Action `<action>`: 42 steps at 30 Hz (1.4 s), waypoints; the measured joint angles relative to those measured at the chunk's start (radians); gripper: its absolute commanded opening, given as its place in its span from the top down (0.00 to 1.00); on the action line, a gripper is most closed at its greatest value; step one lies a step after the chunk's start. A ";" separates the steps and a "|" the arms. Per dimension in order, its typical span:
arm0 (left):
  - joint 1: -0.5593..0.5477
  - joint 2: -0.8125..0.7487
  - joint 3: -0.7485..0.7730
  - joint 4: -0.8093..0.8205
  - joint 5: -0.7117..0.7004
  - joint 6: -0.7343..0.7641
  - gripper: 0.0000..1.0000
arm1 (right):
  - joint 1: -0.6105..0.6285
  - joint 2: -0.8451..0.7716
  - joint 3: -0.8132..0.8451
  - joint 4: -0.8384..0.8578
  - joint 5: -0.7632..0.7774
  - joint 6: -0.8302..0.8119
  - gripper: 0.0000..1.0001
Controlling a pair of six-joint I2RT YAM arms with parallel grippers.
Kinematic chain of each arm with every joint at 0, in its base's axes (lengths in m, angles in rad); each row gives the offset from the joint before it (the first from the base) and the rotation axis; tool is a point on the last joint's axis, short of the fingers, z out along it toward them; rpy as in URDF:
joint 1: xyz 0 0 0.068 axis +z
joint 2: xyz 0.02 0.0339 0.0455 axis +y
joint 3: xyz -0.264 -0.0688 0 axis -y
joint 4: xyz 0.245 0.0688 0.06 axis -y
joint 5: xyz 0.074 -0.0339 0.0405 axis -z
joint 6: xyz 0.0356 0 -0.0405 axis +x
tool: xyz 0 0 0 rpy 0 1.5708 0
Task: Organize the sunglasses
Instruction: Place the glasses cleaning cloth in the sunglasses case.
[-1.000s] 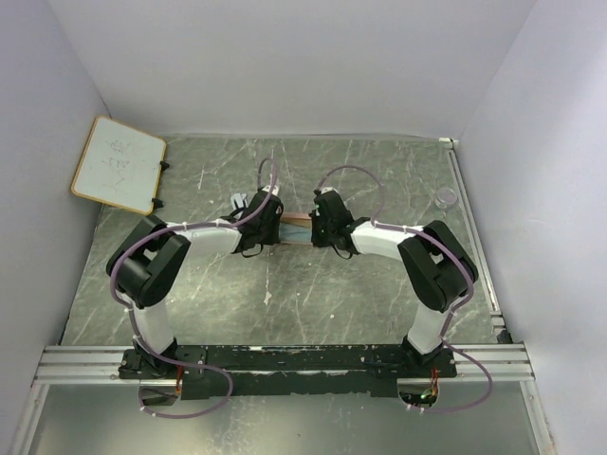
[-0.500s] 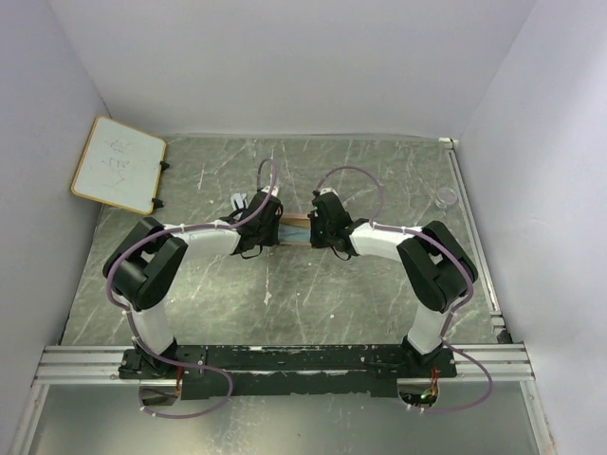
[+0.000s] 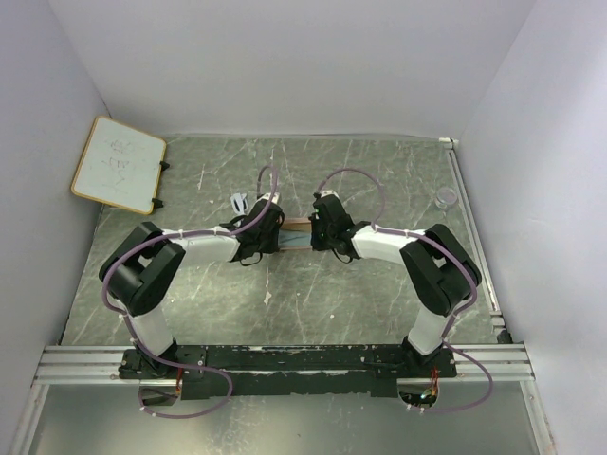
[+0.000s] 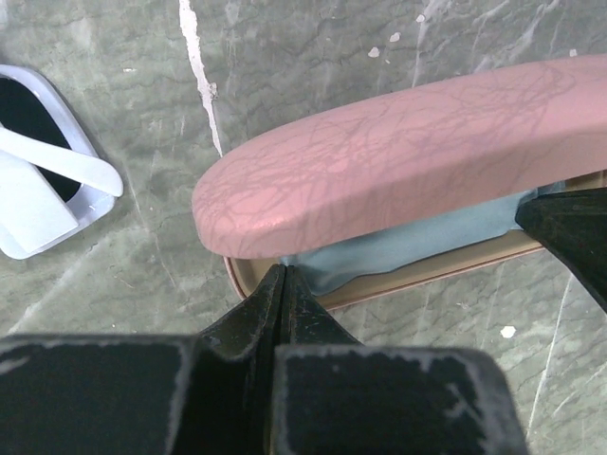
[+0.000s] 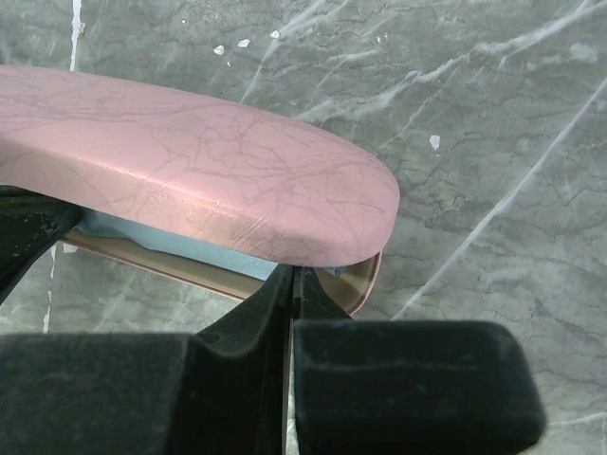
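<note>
From above, the pink case (image 4: pixel 398 142) is mostly buried under both wrists. The sunglasses (image 4: pixel 38 180), pale frame and dark lens, are cut off by the picture edge. They lie mid-table just left of the case, not touching it. The lid is crackly and leathery, with a blue cloth (image 4: pixel 398 242) lying in the base. The left gripper (image 4: pixel 285 282) and right gripper (image 5: pixel 292 282) are both pinched shut on the case's lower rim, its thin edge between the fingers. Green marbled table (image 3: pixel 379 284), white walls.

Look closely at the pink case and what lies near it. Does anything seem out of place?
Yes. The pale blue cloth lies inside the tan base of the pink case, and the lid stands open, not flush. The sunglasses lie outside the case, on the table beside its end.
</note>
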 measured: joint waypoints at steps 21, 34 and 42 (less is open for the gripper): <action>-0.001 -0.043 0.043 -0.036 -0.050 0.024 0.93 | 0.002 -0.026 0.048 -0.020 0.038 -0.019 1.00; -0.001 -0.055 0.076 -0.047 -0.077 0.046 0.93 | 0.002 -0.034 0.131 -0.035 0.075 -0.040 1.00; -0.001 -0.058 0.110 -0.048 -0.095 0.058 0.93 | 0.002 -0.038 0.160 -0.045 0.084 -0.046 1.00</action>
